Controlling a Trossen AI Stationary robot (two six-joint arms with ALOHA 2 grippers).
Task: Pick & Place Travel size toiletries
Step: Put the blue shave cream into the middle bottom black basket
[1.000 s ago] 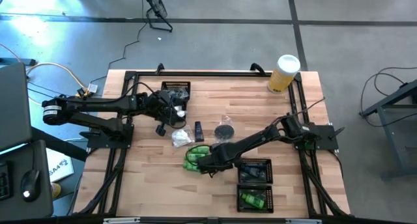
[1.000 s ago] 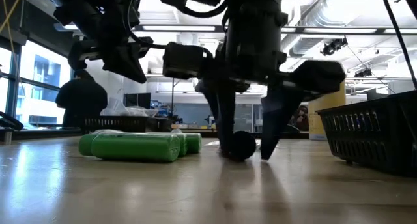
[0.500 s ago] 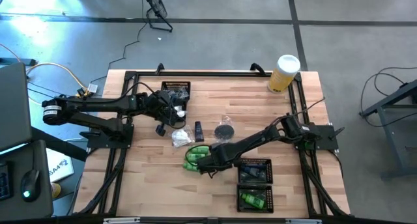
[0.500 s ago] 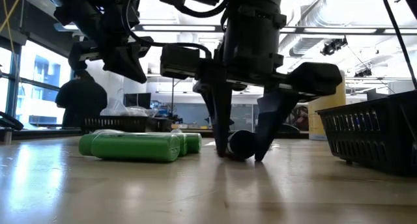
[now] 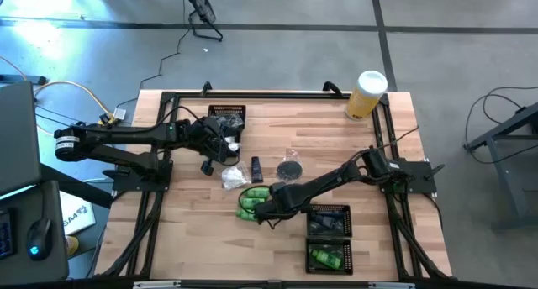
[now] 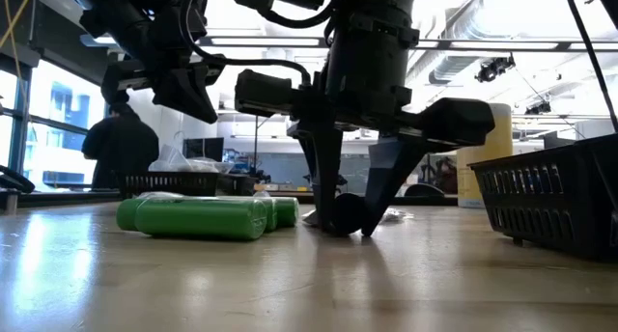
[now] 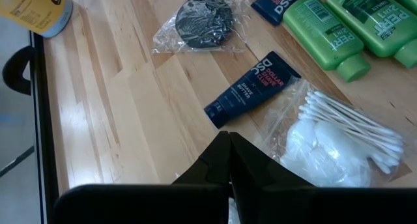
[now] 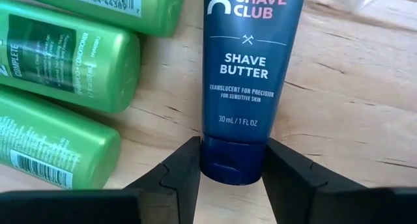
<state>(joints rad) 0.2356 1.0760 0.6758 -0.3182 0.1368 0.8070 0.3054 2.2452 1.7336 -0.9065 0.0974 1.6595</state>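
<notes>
On wooden table (image 5: pixel 395 138), right gripper (image 8: pixel 232 175) has narrowed around blue tube (image 8: pixel 251 81).

From above, the right end effector (image 5: pixel 267 212) covers the blue tube entirely. In its wrist view the tube (image 8: pixel 251 74) and the green bottles (image 8: pixel 62 58) are cut off at the edges. The person (image 6: pixel 121 153) behind the counter is only a dark silhouette.
</notes>
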